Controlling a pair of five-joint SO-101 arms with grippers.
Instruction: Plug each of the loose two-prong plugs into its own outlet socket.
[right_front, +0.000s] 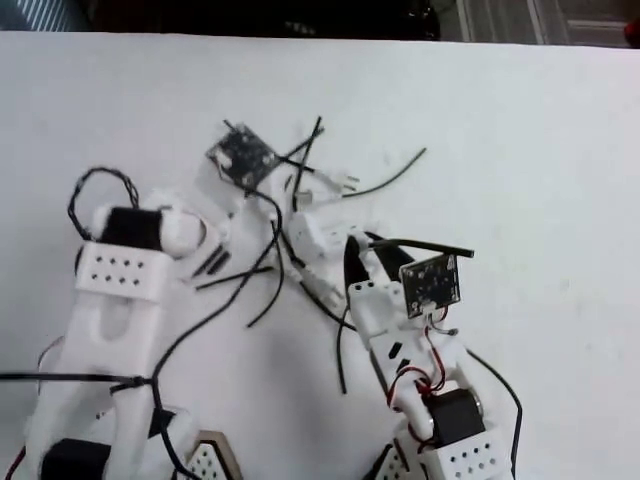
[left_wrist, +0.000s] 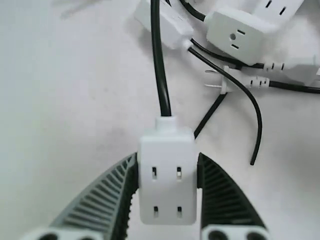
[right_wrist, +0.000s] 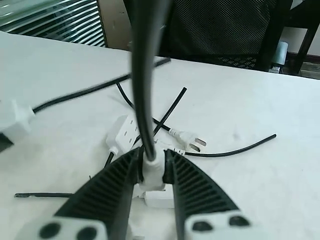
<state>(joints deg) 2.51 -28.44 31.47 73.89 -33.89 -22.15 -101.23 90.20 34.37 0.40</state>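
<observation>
Left tool (left_wrist: 166, 167) closed on a socket (left_wrist: 166, 200), one finger on each side wall. The slotted face looks at the wrist camera and both slot pairs are unobstructed. Its cord (left_wrist: 159, 65) runs straight away over the worktop (left_wrist: 60, 125). Right tool (right_wrist: 152, 161) closed on a plug (right_wrist: 151, 172) by the body, lead (right_wrist: 145, 75) rising toward the camera. Its prongs are hidden under the fingers, so their orientation cannot be read. A white block (right_wrist: 160, 198) lies just below that plug; contact cannot be told. Farther out, a loose plug (right_wrist: 186, 139) with bare prongs rests on the worktop near a spare socket (right_wrist: 125, 131). Judgement: the step in hand is mating the held plug with a socket. To do it well, hold the socket flat and steady as the anvil, bring the prongs square to one slot pair rather than across two, and push along the prong axis only. The grip sits near the lead end of the plug, so expect it to pivot under load — press slowly, re-grip lower if it tilts. Loose cords (right_front: 265, 290) cross between the arms — a snag could drag the socket off line.
</observation>
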